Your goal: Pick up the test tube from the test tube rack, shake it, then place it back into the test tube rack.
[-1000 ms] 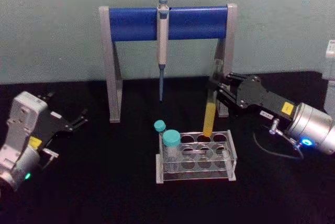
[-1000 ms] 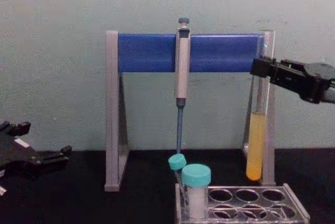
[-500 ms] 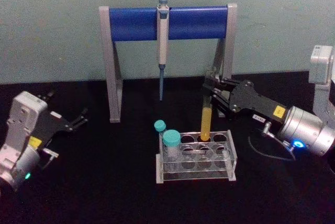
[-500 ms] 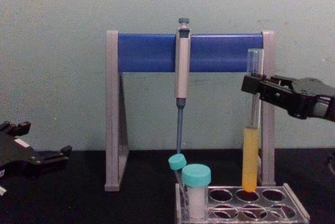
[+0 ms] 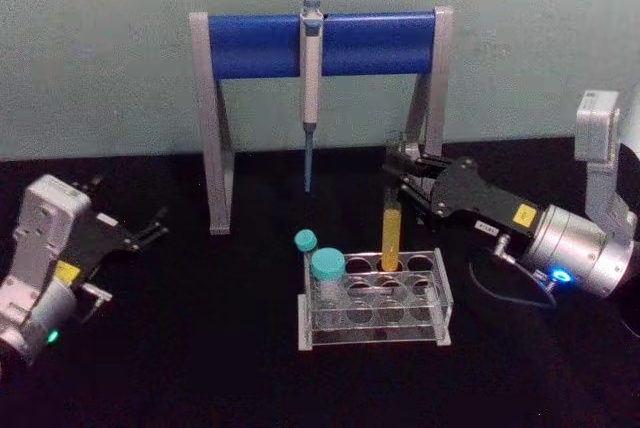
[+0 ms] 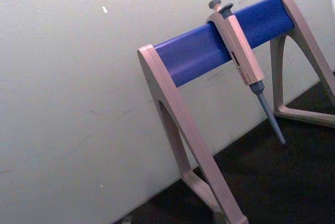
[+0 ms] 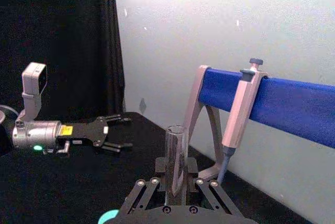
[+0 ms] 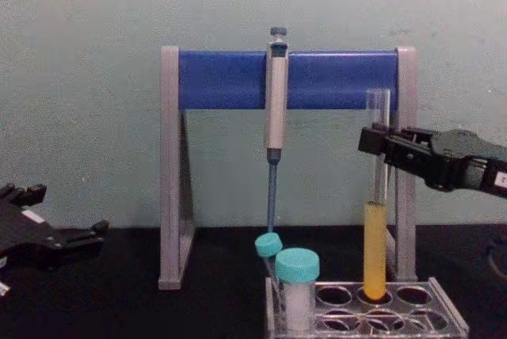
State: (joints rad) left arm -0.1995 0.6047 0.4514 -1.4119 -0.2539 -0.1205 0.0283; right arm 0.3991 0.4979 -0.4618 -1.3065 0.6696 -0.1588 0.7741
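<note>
Clear glass forms the test tube [image 5: 391,233] [image 8: 375,228], which is held upright with its lower end at the mouth of a back-row hole of the rack [image 5: 375,326] [image 8: 445,317]. Yellow liquid is seen in its lower part; the top is uncapped. Its bottom is not yet seated on the rack's floor.

The tube is clamped near its upper part by the right tool [image 5: 398,170] [image 8: 372,142], which reaches in from 3 o'clock. The left tool [image 5: 150,228] [image 8: 89,236] is parked at 9 o'clock on the black bench [image 5: 200,368], with its fingers apart.

Two teal-capped vials [image 5: 327,268] [image 8: 297,287] are stood at the rack's 9 o'clock end; white contents are made out in the nearer one, while the farther one is largely hidden behind it.

A grey pipette [image 5: 311,78] is hung from the blue bar of a stand [image 5: 250,45] at 12 o'clock from the rack.

A yellow label [image 5: 523,214] is carried on the right tool's body, and another [image 5: 65,271] on the left; no writing on either can be read. In the chest view the rack's front is cut off by the frame's lower edge.
</note>
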